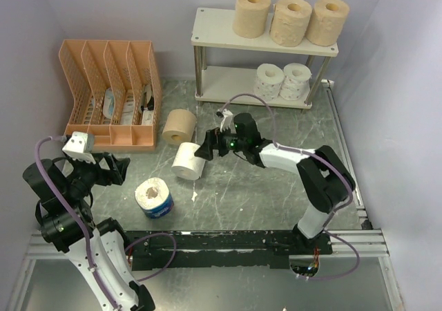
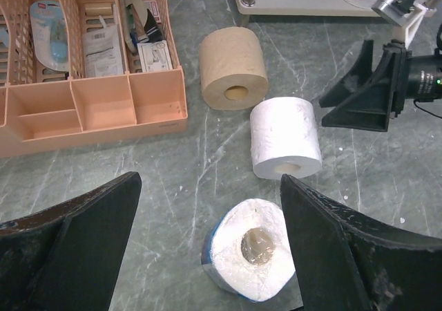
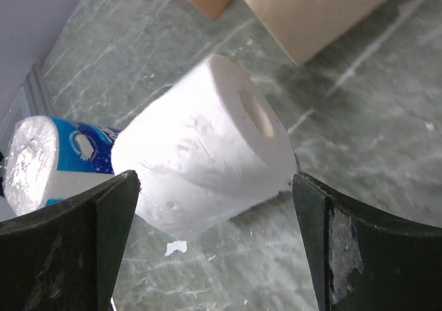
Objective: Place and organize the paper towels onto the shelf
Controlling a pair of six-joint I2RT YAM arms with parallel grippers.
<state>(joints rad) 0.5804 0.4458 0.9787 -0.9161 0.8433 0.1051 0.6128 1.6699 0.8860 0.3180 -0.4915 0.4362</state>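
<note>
The shelf (image 1: 215, 26) stands at the back right with three tan rolls (image 1: 290, 21) on its top board and two white speckled rolls (image 1: 282, 81) on the lower board. On the table a tan roll (image 1: 179, 126) (image 2: 233, 69) and a white roll (image 1: 188, 161) (image 2: 285, 138) (image 3: 207, 145) lie on their sides. A blue-wrapped roll (image 1: 154, 198) (image 2: 248, 259) (image 3: 55, 159) stands nearer. My right gripper (image 1: 207, 147) (image 3: 214, 183) is open, just right of the white roll, jaws pointing toward it. My left gripper (image 1: 114, 169) (image 2: 210, 183) is open and empty, above and left of the blue-wrapped roll.
An orange mesh file organizer (image 1: 110, 97) (image 2: 90, 104) with small items stands at the back left, close to the tan roll. Purple walls enclose the table on three sides. A black rail (image 1: 228, 245) runs along the near edge. Small paper scraps (image 1: 194, 195) lie on the table.
</note>
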